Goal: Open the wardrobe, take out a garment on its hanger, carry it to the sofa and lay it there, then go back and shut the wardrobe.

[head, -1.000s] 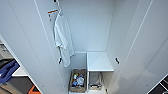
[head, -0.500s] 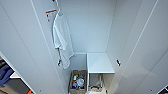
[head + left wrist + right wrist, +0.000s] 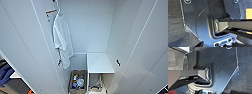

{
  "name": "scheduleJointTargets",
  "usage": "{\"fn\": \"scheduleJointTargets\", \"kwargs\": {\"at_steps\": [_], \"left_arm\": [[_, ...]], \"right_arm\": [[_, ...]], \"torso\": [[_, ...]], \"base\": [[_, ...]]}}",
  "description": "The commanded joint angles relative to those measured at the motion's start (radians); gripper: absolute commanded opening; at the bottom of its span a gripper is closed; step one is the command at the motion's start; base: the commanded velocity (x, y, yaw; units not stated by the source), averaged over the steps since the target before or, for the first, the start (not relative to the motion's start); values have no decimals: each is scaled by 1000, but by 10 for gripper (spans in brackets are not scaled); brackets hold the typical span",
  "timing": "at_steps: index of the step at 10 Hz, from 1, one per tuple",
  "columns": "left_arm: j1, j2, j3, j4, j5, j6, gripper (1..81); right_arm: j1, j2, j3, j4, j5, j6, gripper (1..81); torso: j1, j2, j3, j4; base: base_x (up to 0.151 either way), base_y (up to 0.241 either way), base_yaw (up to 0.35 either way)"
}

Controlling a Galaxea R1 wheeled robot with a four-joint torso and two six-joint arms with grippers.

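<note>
White wardrobe (image 3: 95, 30) straight ahead and standing open, plain white shirt (image 3: 62, 40) hanging long and vertical from its hanger (image 3: 59, 12) at the inner left, so probably nearer the left arm; left gripper and right gripper impossible to tell, apart or together.

You're looking into the wardrobe (image 3: 97, 27), its panels smooth, matt white, like painted board. The white shirt (image 3: 62, 41) hanging inside at the left is soft, creased cloth. Low down, the basket (image 3: 77, 82) looks coarse and woven, with glossy plastic bits inside. The white shelf (image 3: 99, 62) beside it is smooth and flat. At both wrists, you've got dark carpet (image 3: 175, 18), rough and ribbed.
</note>
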Motion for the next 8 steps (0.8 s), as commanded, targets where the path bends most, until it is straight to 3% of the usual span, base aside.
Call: {"fn": "scheduleJointTargets", "kwargs": {"at_steps": [1,4,7,8], "left_arm": [[-31,-192,239,-58,57,1,811],[-57,-381,406,-142,37,1,811],[-86,-597,570,-209,-39,0,811],[-92,-683,632,-214,-101,0,811]], "right_arm": [[33,-221,255,9,-18,11,811],[82,-374,385,13,-11,49,811],[146,-523,466,13,-11,112,811],[172,-566,470,11,-11,128,811]], "torso": [[0,0,0,0],[0,0,0,0],[0,0,0,0],[0,0,0,0]], "base": [[0,0,0],[0,0,0],[0,0,0],[0,0,0]]}}
